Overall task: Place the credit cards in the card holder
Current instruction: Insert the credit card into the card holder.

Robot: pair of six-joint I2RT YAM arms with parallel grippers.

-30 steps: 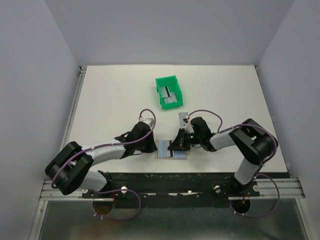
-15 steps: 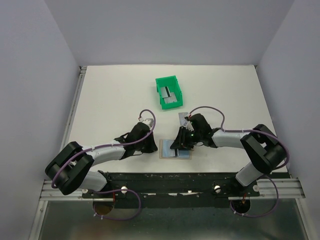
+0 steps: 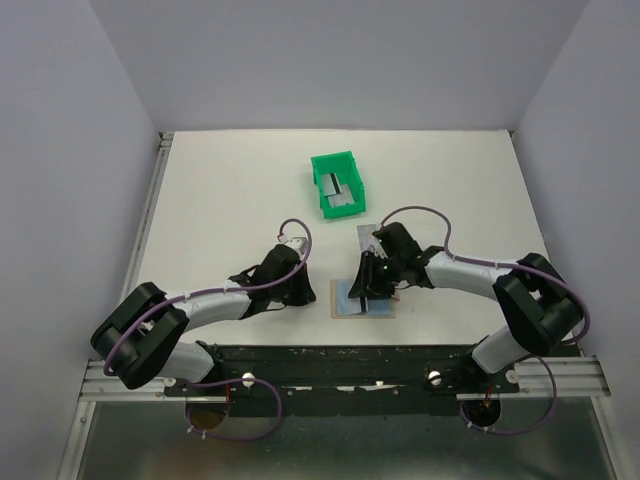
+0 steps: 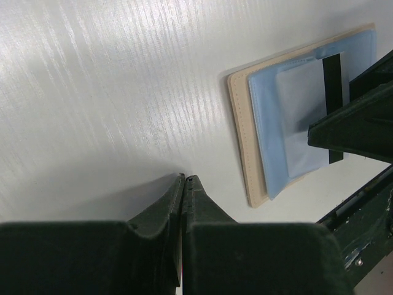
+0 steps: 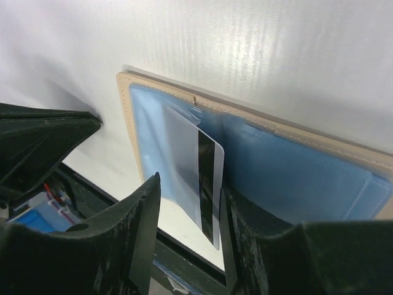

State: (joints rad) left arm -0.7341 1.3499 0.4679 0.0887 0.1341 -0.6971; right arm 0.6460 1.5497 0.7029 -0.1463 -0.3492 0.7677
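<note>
- At the near edge of the table (image 3: pixel 220 200), the card holder (image 3: pixel 384 306) is spread open with its pale blue side up, at about 6 o'clock from the green bin.
- A striped credit card (image 5: pixel 196 172) is seen on the blue lining, one end overhanging the holder's edge. Whether it is seated in a slot cannot be told.
- The right gripper (image 3: pixel 362 292) is set over that card, its jaws held apart on either side of it.
- At 9 o'clock of the holder, the left gripper (image 4: pixel 183 184) is positioned low over bare table, its jaws pressed together on nothing.
- At 12 o'clock of the holder, a second card (image 3: pixel 366 236) is seen flat beside the right wrist.
- Farthest off, the green bin (image 3: pixel 333 159) is seen with further cards (image 3: pixel 340 195) inside.
</note>
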